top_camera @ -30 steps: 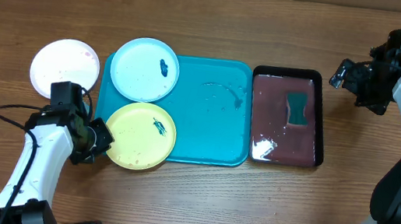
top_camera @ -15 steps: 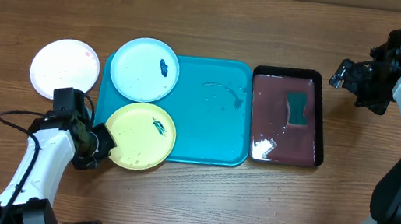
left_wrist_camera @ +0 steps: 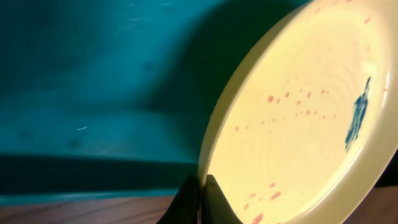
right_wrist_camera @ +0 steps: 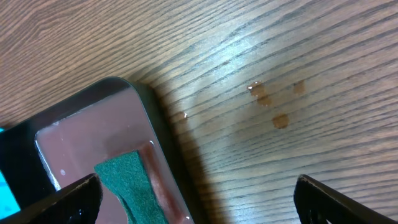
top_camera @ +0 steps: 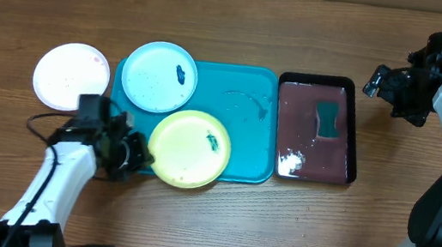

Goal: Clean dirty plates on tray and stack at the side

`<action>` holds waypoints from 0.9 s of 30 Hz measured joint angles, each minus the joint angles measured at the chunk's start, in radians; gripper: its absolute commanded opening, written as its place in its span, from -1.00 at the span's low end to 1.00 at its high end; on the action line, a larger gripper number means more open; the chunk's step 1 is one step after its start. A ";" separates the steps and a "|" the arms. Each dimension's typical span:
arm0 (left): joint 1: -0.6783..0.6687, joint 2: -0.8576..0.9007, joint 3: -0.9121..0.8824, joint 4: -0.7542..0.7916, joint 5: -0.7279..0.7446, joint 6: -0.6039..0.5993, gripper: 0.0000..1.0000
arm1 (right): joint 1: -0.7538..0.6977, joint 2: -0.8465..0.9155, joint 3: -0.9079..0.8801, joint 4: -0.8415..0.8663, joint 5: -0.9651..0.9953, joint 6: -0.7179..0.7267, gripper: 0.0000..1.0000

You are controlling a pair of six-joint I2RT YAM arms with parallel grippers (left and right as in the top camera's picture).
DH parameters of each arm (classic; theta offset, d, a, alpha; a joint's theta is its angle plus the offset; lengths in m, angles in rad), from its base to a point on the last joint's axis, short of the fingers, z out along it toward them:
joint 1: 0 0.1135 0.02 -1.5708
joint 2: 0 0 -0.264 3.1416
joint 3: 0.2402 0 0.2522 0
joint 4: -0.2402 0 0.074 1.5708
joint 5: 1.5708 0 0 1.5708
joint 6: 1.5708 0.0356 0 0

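Note:
My left gripper (top_camera: 139, 152) is shut on the left rim of the yellow-green plate (top_camera: 190, 149), which lies over the front edge of the turquoise tray (top_camera: 244, 114). In the left wrist view my fingers (left_wrist_camera: 202, 202) pinch the plate's rim (left_wrist_camera: 298, 124); its dark smudge and red specks show. The pale blue plate (top_camera: 159, 77) with a dark smudge sits on the tray's back left corner. The white plate (top_camera: 71, 76) lies on the table left of the tray. My right gripper (top_camera: 386, 88) is open and empty, above the table right of the black tray.
A black tray (top_camera: 316, 128) with reddish liquid, a green sponge (top_camera: 327, 119) and some white foam stands right of the turquoise tray. The sponge (right_wrist_camera: 130, 186) and the black tray's corner show in the right wrist view, with small brown drops (right_wrist_camera: 267, 102) on the wood.
My left gripper has moved to the right with the yellow-green plate, shifting it along the tray's front edge toward the middle. The right arm has not moved.

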 measured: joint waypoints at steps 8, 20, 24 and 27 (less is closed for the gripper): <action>-0.259 0.006 0.108 0.010 -0.074 -0.133 -0.92 | 0.000 0.000 0.000 0.000 0.000 0.000 1.00; -0.384 0.208 0.426 -0.080 -0.234 -0.199 -0.92 | 0.000 0.000 0.000 0.000 0.000 0.000 1.00; -0.384 0.282 0.436 -0.098 -0.275 -0.198 -0.92 | 0.000 0.000 0.000 0.001 0.000 0.000 1.00; -0.384 0.293 0.436 -0.099 -0.317 -0.199 -0.92 | 0.000 0.000 0.000 0.001 0.000 0.000 1.00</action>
